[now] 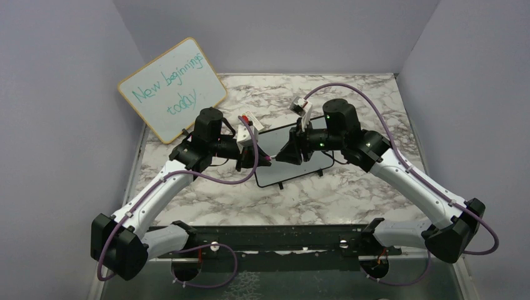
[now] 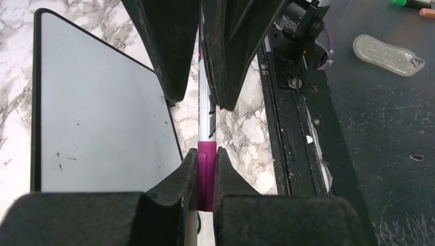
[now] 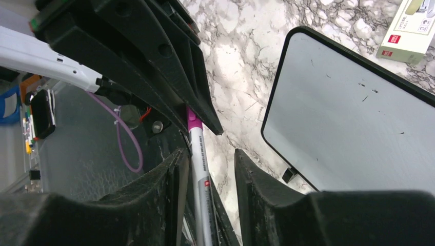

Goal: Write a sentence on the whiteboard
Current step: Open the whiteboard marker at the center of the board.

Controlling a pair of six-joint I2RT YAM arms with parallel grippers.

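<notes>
The small black-framed whiteboard (image 1: 282, 175) lies flat mid-table, blank apart from a few dark specks; no purple sentence shows on it. It also shows in the left wrist view (image 2: 102, 118) and the right wrist view (image 3: 359, 113). My left gripper (image 1: 256, 159) (image 2: 206, 152) is shut on the magenta cap (image 2: 206, 174) of a white marker (image 1: 270, 160). My right gripper (image 1: 289, 154) (image 3: 210, 152) faces it, open, with the marker's white barrel (image 3: 200, 174) between its fingers. The barrel lies against one finger, with a gap to the other. Both hover by the board's near-left part.
A wood-framed board (image 1: 172, 87) with teal "New beginnings today" leans at the back left. A small white box (image 3: 410, 25) lies beyond the whiteboard. A black rail (image 2: 292, 128) runs along the table's front edge, with a clear plastic piece (image 2: 384, 48) on the dark surface past it.
</notes>
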